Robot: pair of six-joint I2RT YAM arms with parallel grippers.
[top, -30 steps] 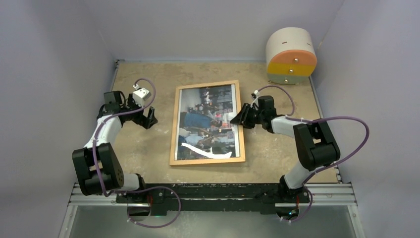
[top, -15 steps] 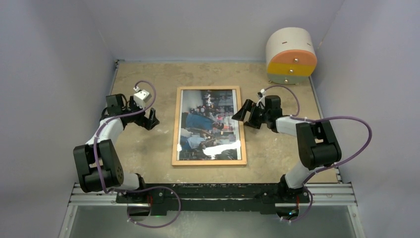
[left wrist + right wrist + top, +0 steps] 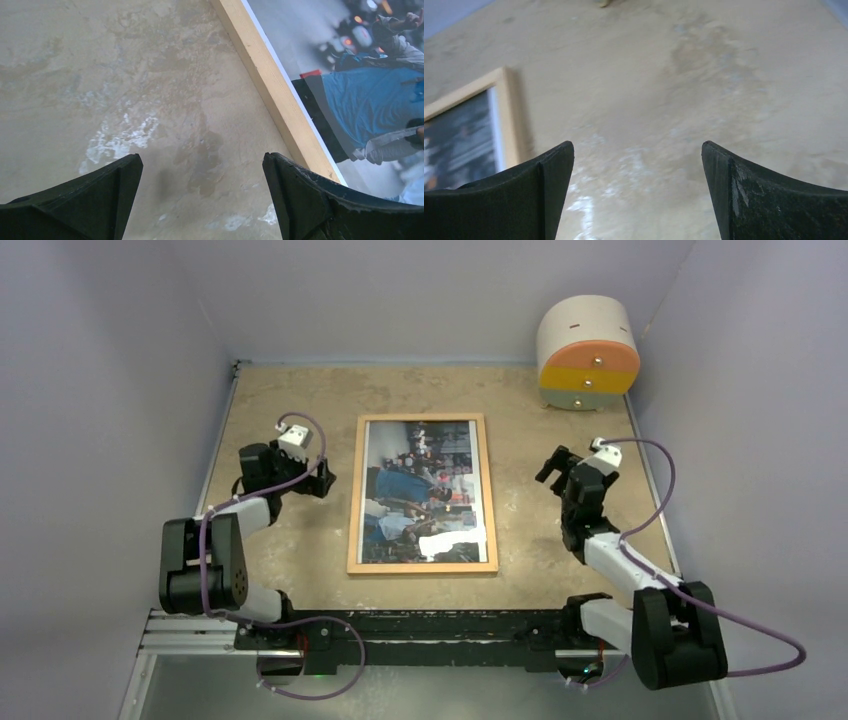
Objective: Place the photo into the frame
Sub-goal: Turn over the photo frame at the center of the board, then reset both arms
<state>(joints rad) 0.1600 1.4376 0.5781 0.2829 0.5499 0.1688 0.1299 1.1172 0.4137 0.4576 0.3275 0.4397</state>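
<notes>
The photo [image 3: 425, 490] lies flat inside the frame [image 3: 352, 502] at mid-counter [image 3: 270, 400]; we judge the task all but done. Our left pincer [image 3: 318, 481] and right pincer [image 3: 553, 465] flank it, jaws apart and empty. Overhead we see all four borders filled; both wrists show the white edge snug against the moulding.

Both arms sit folded low, elbows back, the left gripper [image 3: 318, 480] and right gripper [image 3: 553, 462] each with jaws spread wide.
</notes>
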